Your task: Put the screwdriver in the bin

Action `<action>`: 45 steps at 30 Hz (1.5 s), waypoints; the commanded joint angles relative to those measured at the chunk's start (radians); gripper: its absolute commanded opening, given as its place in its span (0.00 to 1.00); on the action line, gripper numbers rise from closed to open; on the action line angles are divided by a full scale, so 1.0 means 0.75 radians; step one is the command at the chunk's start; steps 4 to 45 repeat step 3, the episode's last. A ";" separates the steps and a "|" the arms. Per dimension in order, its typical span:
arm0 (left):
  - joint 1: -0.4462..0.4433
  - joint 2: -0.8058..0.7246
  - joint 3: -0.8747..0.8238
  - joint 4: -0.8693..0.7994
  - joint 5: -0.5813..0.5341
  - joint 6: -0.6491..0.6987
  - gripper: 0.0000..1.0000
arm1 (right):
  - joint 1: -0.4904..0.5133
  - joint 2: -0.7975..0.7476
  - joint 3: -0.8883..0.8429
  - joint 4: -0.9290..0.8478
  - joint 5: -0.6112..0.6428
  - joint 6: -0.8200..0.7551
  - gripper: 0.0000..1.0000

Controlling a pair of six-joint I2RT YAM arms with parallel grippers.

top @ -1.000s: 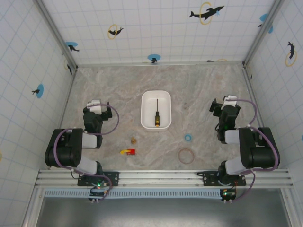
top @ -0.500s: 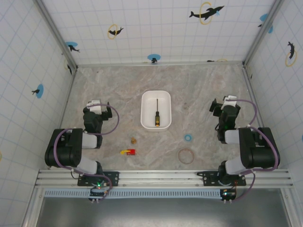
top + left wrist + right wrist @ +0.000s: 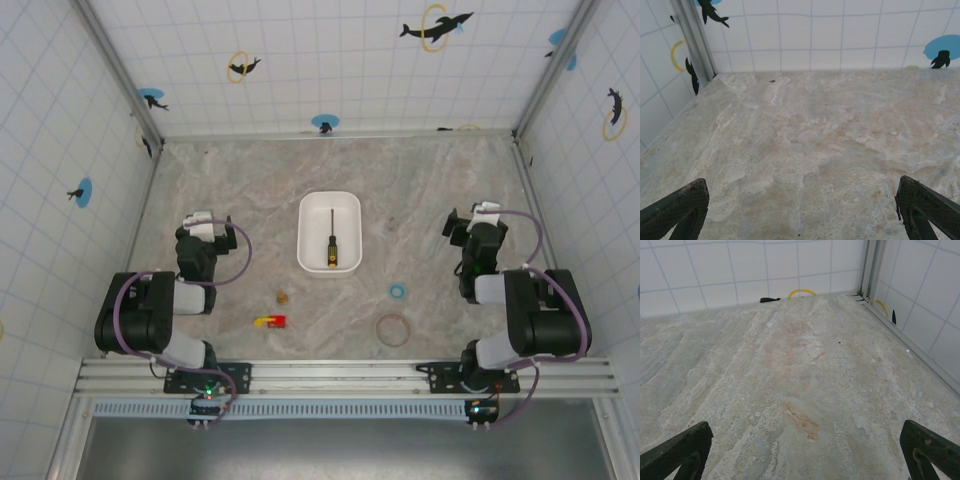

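Observation:
The screwdriver (image 3: 331,244) lies inside the white bin (image 3: 312,258) at the table's middle, shaft pointing away, yellow-and-black handle at the near end. My left gripper (image 3: 205,222) rests folded back at the left, well clear of the bin. Its dark fingertips (image 3: 675,210) stand wide apart at the corners of the left wrist view, with bare table between them. My right gripper (image 3: 480,215) is folded back at the right, also far from the bin. Its fingertips (image 3: 930,447) are spread wide over bare table, holding nothing.
A small red-and-yellow object (image 3: 270,321) and a tiny brown piece (image 3: 283,296) lie near the left arm. A small blue ring (image 3: 398,291) and a larger brown ring (image 3: 393,329) lie near the right arm. Tiled walls enclose the table.

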State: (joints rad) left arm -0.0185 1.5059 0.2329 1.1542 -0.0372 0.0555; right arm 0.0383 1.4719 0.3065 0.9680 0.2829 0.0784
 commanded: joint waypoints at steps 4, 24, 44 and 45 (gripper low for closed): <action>0.005 0.006 0.026 0.031 0.017 0.008 0.98 | -0.002 -0.003 0.004 0.058 0.009 -0.002 0.99; 0.005 0.006 0.026 0.031 0.017 0.008 0.98 | -0.002 -0.003 0.004 0.058 0.009 -0.002 0.99; 0.005 0.006 0.026 0.031 0.017 0.008 0.98 | -0.002 -0.003 0.004 0.058 0.009 -0.002 0.99; 0.005 0.006 0.026 0.031 0.017 0.008 0.98 | -0.002 -0.003 0.004 0.058 0.009 -0.002 0.99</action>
